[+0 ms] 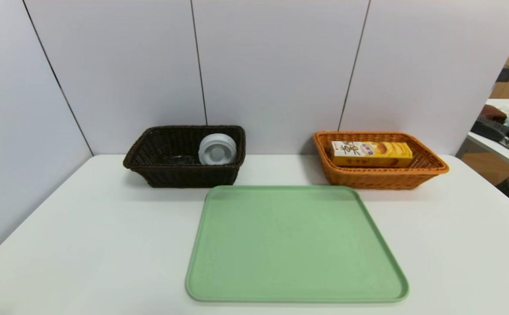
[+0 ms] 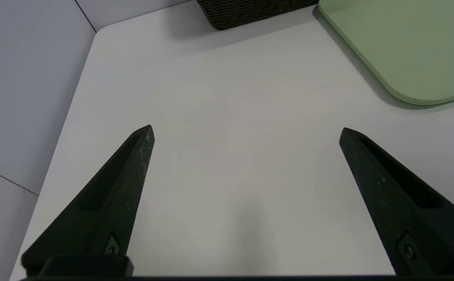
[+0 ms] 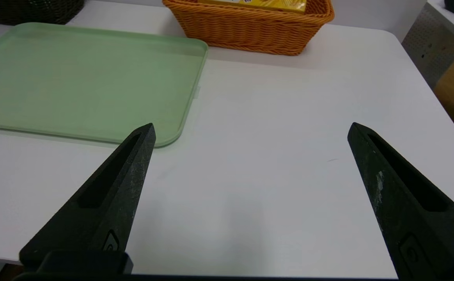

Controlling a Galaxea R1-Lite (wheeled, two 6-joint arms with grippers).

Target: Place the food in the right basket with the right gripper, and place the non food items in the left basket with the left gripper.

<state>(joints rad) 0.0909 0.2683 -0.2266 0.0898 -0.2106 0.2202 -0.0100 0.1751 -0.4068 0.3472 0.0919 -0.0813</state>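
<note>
Progress: the sorting appears complete, judged by how things lie; the food and the non-food items seen are already housed in their baskets, and nothing more seems to be required.
Orange basket: the yellow snack box (image 1: 372,154) is held inside the orange wicker basket (image 1: 381,180), food on the robot's right, as was asked.
Dark basket: the white roll (image 1: 217,149) is held in the dark brown wicker basket (image 1: 189,177), at its right-hand end; a clear glass dish (image 1: 180,159) can be faintly made out beside it, low in the basket.
Snack box direction: its long axis is laid roughly left to right, along the basket's length; the white end is pointed to the robot's left, the yellow end to the right, and a printed broad face is turned upward.
White roll direction: it is propped on its edge, with a round face turned toward the head camera; no long axis is offered by so round a shape.
Green tray: nothing is seen on the green tray (image 1: 296,245), set on the counter (image 1: 106,245) in front of the baskets.
Left claw: the left claw (image 2: 246,134) is spread wide with nothing gripped, poised above the counter near the tray.
Right claw: the right claw (image 3: 252,132) is likewise wide apart and unloaded, above the counter on the right side.
</note>
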